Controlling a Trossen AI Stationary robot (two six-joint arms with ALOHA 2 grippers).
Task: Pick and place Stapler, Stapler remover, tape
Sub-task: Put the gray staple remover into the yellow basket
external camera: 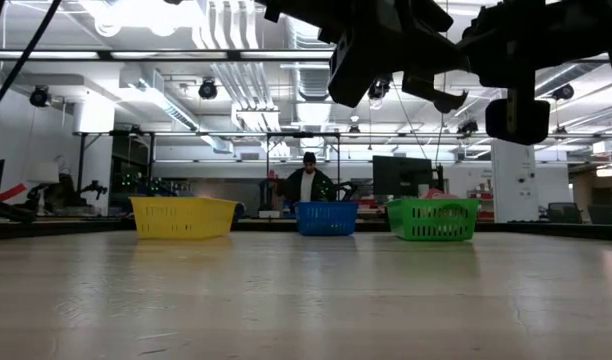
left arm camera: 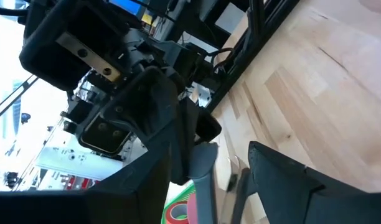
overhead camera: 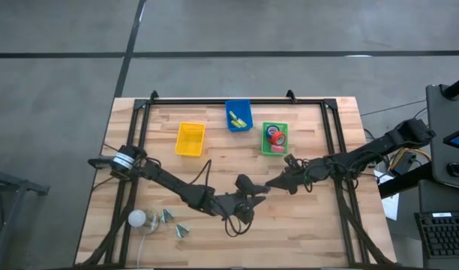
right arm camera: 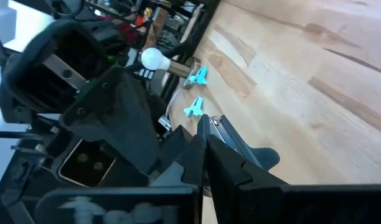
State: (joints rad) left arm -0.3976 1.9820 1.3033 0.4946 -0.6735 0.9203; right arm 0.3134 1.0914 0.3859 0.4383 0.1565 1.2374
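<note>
From above, the two dark arms meet over the middle of the wooden surface; the left gripper and the right gripper almost touch there. In the right wrist view, the right gripper's fingers are pressed tight on a thin shiny metal thing; it may be the stapler remover, but it is hard to be sure. The left wrist view shows the left gripper's fingers standing apart around that same spot.

The tape lies in the green tray at the back; beside it are a blue tray with yellow-green bits inside and a yellow tray.

Only the top view and the right wrist view show the white ball and the small light blue pieces near the front left corner.

The low view shows the three trays in a row and a person far behind them; the arms hang dark overhead.
</note>
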